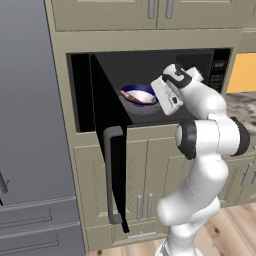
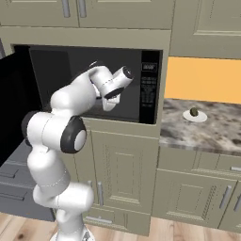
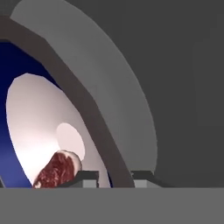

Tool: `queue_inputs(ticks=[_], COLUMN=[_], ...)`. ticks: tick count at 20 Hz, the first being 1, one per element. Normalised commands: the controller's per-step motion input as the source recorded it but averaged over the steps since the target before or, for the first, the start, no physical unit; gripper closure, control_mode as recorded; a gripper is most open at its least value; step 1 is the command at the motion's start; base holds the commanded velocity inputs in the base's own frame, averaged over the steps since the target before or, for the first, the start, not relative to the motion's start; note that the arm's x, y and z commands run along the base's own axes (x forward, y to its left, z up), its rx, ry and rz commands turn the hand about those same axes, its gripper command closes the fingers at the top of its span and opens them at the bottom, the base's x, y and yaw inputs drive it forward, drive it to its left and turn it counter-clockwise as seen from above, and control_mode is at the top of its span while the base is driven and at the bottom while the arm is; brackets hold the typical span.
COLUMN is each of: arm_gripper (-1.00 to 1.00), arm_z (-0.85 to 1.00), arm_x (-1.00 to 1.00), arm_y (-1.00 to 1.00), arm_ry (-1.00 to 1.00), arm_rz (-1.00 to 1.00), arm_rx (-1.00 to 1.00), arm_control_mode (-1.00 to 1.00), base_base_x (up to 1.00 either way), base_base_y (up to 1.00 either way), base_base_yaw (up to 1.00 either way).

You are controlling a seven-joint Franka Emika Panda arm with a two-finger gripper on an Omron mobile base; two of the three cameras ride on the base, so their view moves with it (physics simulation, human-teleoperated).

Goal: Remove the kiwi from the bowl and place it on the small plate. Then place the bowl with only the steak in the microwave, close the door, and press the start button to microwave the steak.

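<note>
Arm reaches into the microwave (image 1: 150,65); its door (image 1: 107,145) hangs wide open to the left, and the bowl (image 1: 138,94) sits inside the cavity, tilted, steak (image 3: 57,170) in it, by the hand. Gripper (image 3: 114,178) at the bowl's rim, fingertips (image 3: 87,178) nearly together with the rim running between them, so it reads as closed on the bowl's edge, the turntable (image 3: 127,113) showing pale grey behind. Kiwi (image 2: 194,112) lies on the plate (image 2: 195,116) on the counter (image 2: 207,132) to the right of the microwave.
</note>
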Motion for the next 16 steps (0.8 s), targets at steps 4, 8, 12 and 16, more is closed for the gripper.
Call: queue_inputs(ticks=[4, 8, 12, 16], arm_gripper=[1.0, -1.0, -1.0, -1.0], arm_z=[-0.64, -0.33, -0.05, 0.09], arm_x=[0.24, 0.03, -0.14, -0.49], arm_y=[0.09, 0.0, 0.0, 0.0], arm_ry=[0.07, 0.0, -0.08, -0.18], arm_rz=[0.0, 0.0, 0.0, 0.0], arm_rx=[-0.06, 0.0, 0.0, 0.0], arm_control_mode=[-1.0, -1.0, -1.0, -1.0], base_base_x=[0.0, 0.0, 0.0, 0.0], base_base_y=[0.0, 0.0, 0.0, 0.0], base_base_yaw=[0.0, 0.0, 0.0, 0.0])
